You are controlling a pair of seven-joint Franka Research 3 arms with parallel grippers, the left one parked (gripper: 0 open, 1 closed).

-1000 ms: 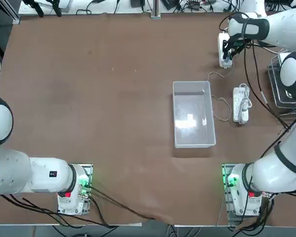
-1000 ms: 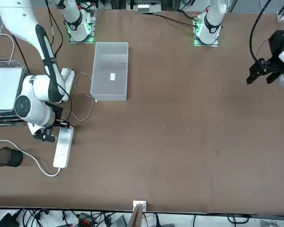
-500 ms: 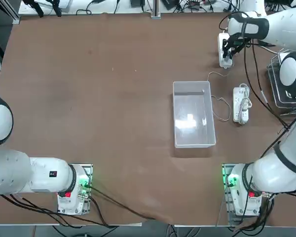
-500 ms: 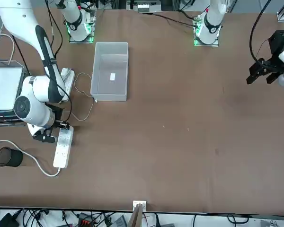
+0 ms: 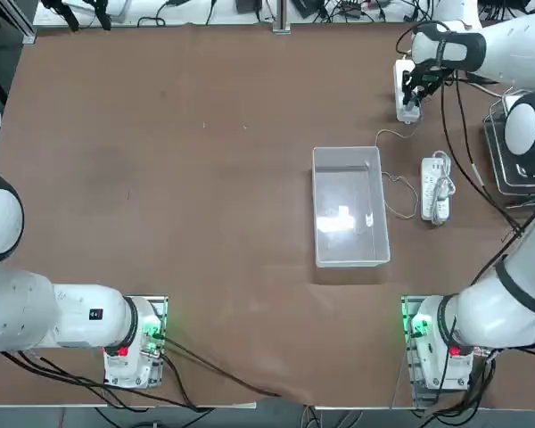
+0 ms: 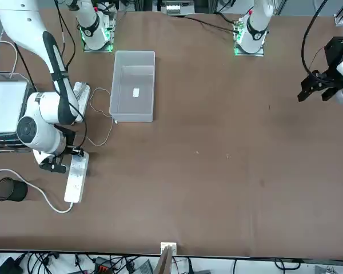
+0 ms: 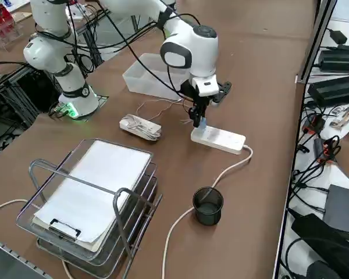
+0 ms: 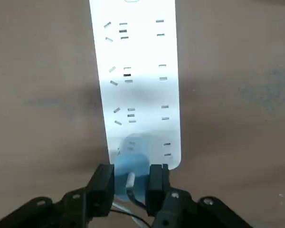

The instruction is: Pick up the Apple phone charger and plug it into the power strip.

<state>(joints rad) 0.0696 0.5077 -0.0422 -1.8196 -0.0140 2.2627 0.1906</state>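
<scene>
Top view: the right gripper (image 5: 419,87) is over the power strip (image 5: 407,96), which lies at one o'clock from the clear bin (image 5: 350,214); the shorter strip with bundled cord (image 5: 434,190) is at three o'clock from that bin.

Front view: the power strip sits at seven o'clock from the bin, with a black mesh cup (image 6: 11,189) at nine o'clock from the strip.

Right side view: the gripper points down at the strip's ten o'clock end—the thick white lead (image 7: 235,165) leaves the other end. The wire rack (image 7: 99,197) lies at eight o'clock.

Right wrist view: the pincer is pinching the Apple phone charger (image 8: 132,176) between its two fingers—right over one end of the socket face. Whether its prongs are seated, I cannot tell.
</scene>
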